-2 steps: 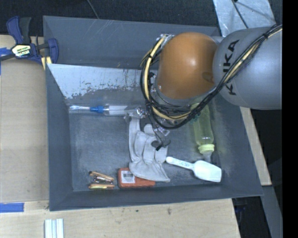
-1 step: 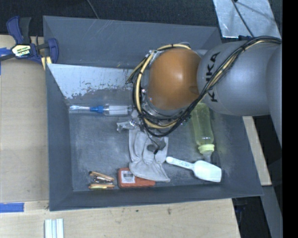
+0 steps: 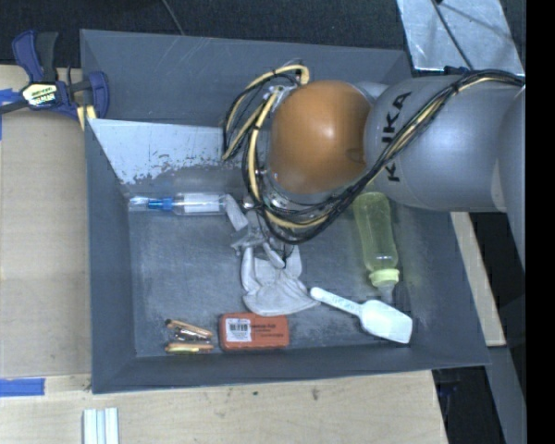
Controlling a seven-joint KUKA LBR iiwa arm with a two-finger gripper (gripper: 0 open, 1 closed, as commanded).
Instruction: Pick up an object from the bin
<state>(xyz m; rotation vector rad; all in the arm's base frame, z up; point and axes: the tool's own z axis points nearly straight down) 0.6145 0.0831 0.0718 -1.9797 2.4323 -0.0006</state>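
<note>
My gripper (image 3: 257, 240) reaches down in the middle of the bin, mostly hidden under the arm's wrist. Right below it lies a crumpled grey cloth (image 3: 274, 287), and the gripper's tip touches or nearly touches the cloth's upper end. To its left, by the back wall, a clear syringe with a blue end (image 3: 181, 204) lies flat. In front of the cloth, by the near wall, rests an orange box with a barcode label (image 3: 254, 331).
A pale yellow-green bottle (image 3: 376, 237) lies at the right, partly under the arm. A white scoop (image 3: 372, 315) sits at the front right, and two brass-coloured pieces (image 3: 187, 337) at the front left. Cables loop round the wrist.
</note>
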